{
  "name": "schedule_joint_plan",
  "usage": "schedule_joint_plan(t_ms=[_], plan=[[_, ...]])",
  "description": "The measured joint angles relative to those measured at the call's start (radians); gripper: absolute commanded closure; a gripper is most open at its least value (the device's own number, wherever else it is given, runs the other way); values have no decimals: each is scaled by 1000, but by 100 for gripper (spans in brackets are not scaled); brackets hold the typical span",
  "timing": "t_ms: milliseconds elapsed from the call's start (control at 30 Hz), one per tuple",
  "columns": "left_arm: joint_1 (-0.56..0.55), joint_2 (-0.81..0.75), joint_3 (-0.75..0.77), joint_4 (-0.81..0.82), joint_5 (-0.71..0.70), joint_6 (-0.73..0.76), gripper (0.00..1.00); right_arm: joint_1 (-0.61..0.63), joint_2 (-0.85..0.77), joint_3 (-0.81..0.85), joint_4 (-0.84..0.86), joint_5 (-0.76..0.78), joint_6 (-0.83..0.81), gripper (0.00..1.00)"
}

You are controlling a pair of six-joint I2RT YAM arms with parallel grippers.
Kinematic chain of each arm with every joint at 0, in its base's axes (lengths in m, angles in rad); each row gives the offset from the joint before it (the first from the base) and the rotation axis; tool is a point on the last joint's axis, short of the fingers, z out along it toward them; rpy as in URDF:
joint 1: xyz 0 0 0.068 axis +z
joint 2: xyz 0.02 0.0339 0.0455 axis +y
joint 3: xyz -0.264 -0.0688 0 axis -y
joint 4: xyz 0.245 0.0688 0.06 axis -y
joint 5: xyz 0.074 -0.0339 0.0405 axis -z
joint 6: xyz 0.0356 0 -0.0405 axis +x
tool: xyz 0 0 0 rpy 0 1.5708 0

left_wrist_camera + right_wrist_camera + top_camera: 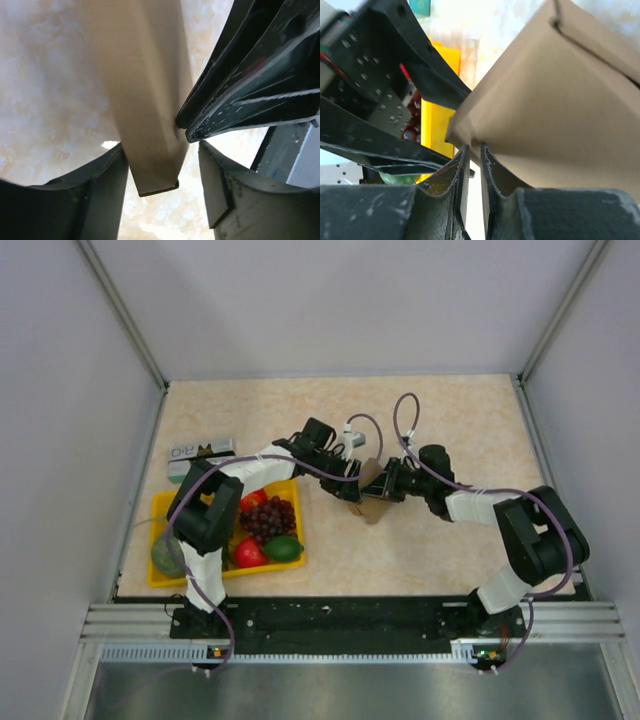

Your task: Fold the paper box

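Soft, even light from above fills the top view, leaving only faint shadows on the beige surface [440, 540], and detail there is sharp. In the left wrist view the surface burns out to near white behind the shaded, slightly soft paper box [150, 100], and the left claw [162, 167] is dark and underexposed. In the right wrist view the far top is overexposed, the box is blurred, and only the scratched right claw [475, 150] at the near edge is crisp.
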Motion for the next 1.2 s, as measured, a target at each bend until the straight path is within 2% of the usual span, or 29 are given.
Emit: schedule_joint_plan(t_ms=[200,433,567,667,800,867,900,1067,1200], plan=[[10,29,0,-6,12,4,62,-8,50,50,39,-3,8,85],[44,35,0,2,31,-37,77,-24,82,73,40,-9,0,85],[69,69,0,15,90,-74,78,-49,83,70,39,-19,-9,85],[82,84,-7,38,135,-102,78,-74,112,69,104,-54,-2,85],[89,91,-26,76,163,-138,72,-88,216,69,232,-94,43,85],[91,96,-29,77,163,-158,63,-90,263,68,297,-117,71,85],[94,98,-31,74,161,-169,49,-92,282,61,354,-130,89,85],[94,112,-34,60,68,-177,27,-94,362,39,463,-138,124,86],[94,110,-29,59,64,-204,29,-94,375,37,490,-143,130,86]])
